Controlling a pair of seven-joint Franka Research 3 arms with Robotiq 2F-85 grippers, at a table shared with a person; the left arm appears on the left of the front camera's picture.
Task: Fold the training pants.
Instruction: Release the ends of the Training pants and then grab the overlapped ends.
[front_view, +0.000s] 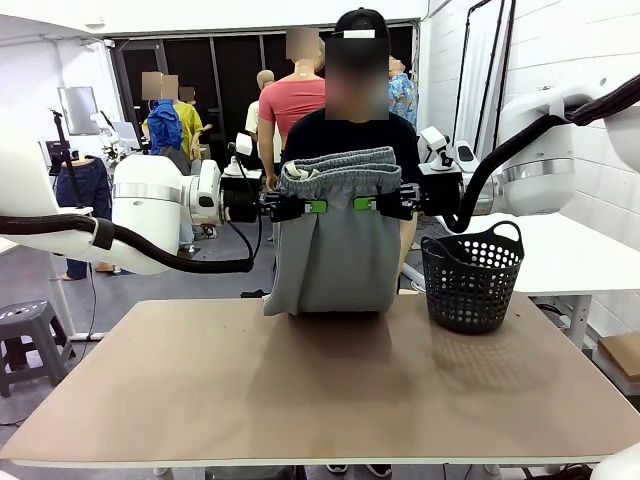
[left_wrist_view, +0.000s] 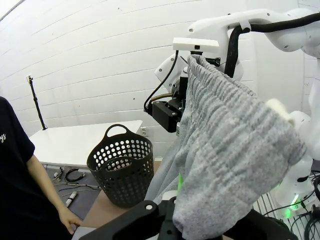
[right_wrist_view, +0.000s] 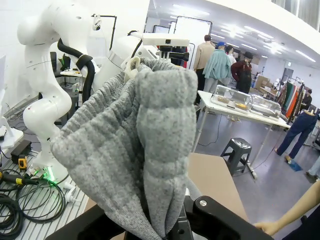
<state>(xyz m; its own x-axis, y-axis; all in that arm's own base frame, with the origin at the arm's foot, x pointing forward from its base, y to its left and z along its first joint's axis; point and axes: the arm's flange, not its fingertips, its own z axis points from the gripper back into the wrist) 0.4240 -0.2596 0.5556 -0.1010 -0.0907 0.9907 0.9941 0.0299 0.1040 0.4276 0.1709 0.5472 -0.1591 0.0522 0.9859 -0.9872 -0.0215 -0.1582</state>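
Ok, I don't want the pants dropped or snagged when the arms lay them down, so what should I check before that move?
1. Left gripper shut on the training pants at the waistband: ok.
2. Right gripper shut on the waistband: ok.
3. Both grips at about the same height: ok.
4. Basket apart from the hanging cloth: ok.
5. Bare table in front of the pants to lay them on: ok.
6. Person's hand away from the table: not ok, it is at the table's edge.
7. Pant legs hanging untwisted: cannot tell.
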